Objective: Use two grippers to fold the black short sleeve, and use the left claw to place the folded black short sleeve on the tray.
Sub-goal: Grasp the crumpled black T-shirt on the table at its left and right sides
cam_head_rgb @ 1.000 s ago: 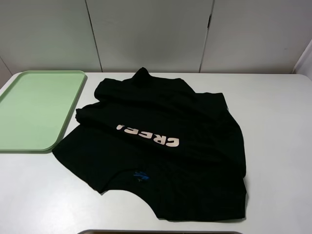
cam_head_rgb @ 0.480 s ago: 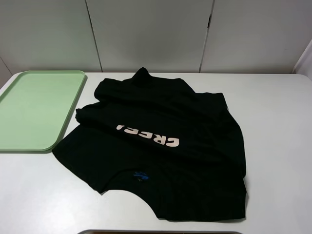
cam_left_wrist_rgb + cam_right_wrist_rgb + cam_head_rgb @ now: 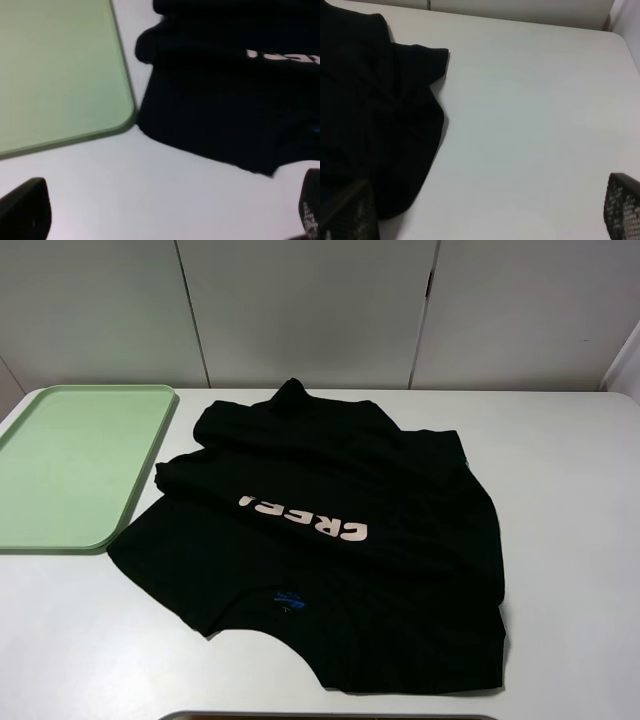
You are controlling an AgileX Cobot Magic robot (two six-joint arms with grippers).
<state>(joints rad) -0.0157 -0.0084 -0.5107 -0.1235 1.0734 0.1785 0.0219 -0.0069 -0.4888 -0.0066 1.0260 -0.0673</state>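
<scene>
The black short sleeve (image 3: 330, 530) lies loosely folded over itself in the middle of the white table, with pale lettering (image 3: 305, 520) across the fold and a small blue label near its front edge. The light green tray (image 3: 70, 465) lies at the far left, with nothing on it. Neither gripper shows in the high view. In the left wrist view my left gripper (image 3: 167, 212) is open above bare table, close to the shirt's left edge (image 3: 225, 105) and the tray's corner (image 3: 60, 75). In the right wrist view my right gripper (image 3: 490, 215) is open beside the shirt's right edge (image 3: 375, 110).
The white table (image 3: 570, 500) has bare surface to the right of the shirt and along the front left. A pale panelled wall (image 3: 320, 310) runs behind the table. A dark edge (image 3: 330, 716) shows at the bottom of the high view.
</scene>
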